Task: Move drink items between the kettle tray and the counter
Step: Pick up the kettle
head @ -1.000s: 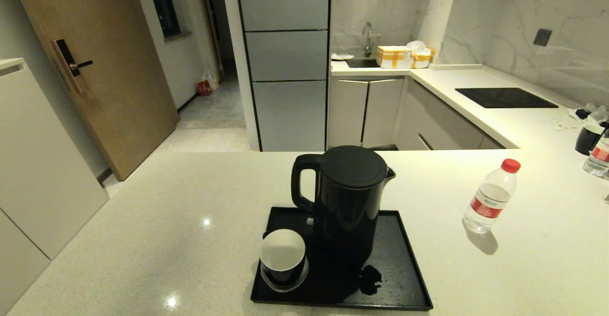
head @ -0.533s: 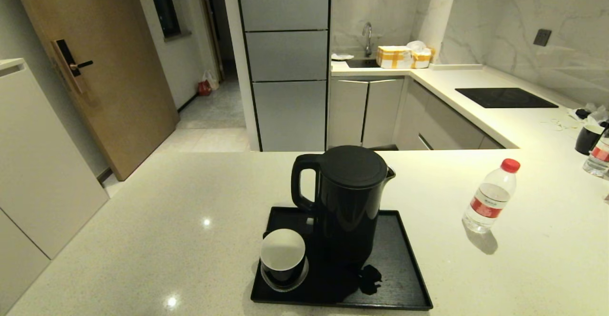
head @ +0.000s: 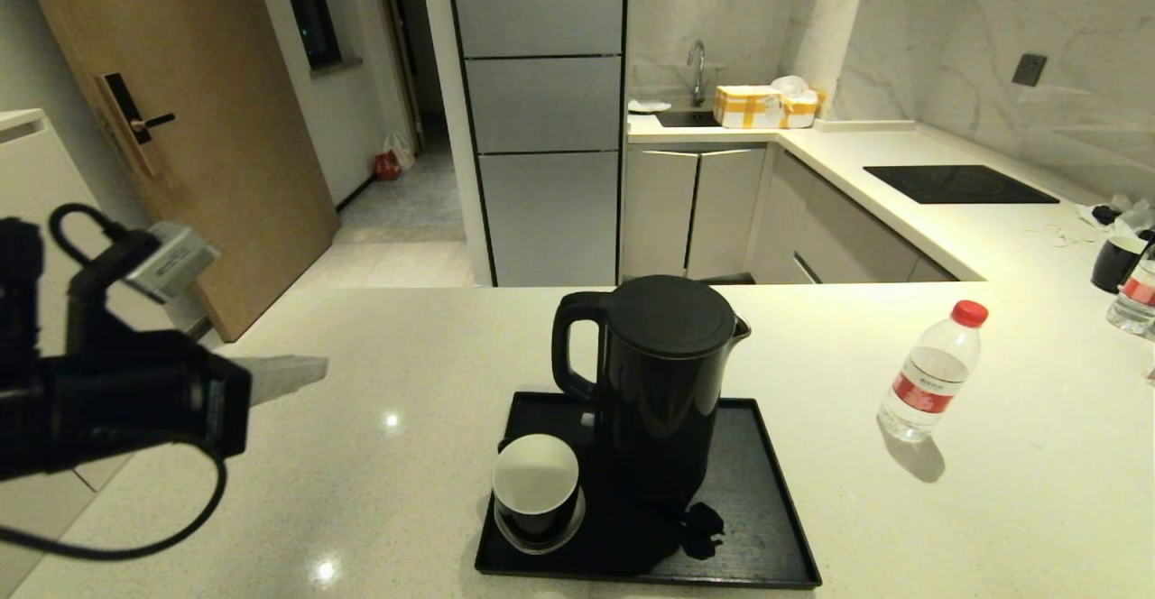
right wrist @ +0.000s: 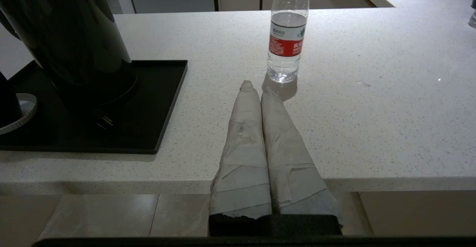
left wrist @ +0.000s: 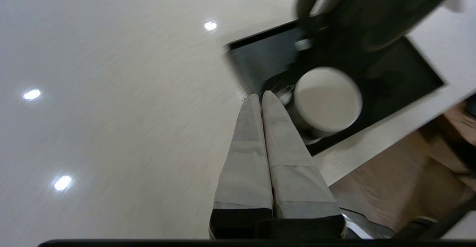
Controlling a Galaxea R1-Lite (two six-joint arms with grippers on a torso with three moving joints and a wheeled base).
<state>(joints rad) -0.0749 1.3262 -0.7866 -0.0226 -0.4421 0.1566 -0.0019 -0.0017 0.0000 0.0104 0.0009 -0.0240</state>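
The off-white speckled surface (head: 298,455) fills the lower half of the head frame and runs up the right side toward a black hob panel (head: 958,185) in the upper right. On it, at lower centre of the frame, lies the flat black kettle tray (head: 767,527) with its low raised rim. The tall glossy black kettle (head: 663,382) stands upright on the tray, lid on, its loop handle turned toward the left of the frame. Just left of the kettle's foot, also on the tray, sits a black cup with a white inside (head: 536,489). Right of the tray and well apart from it, at centre right of the frame, the small clear bottle (head: 931,372) with red cap and red label stands upright on the bare surface.

The left hand (head: 302,370) shows at the middle left of the head frame, above the surface and well left of the tray; in the left wrist view its two wrapped fingers (left wrist: 245,157) lie pressed together with nothing between them, pointing toward the cup. The right hand (right wrist: 254,89) appears only in the right wrist view: fingers together and empty, at the near edge of the surface, tips near the bottle's base and apart from it, with the tray corner off to one side.
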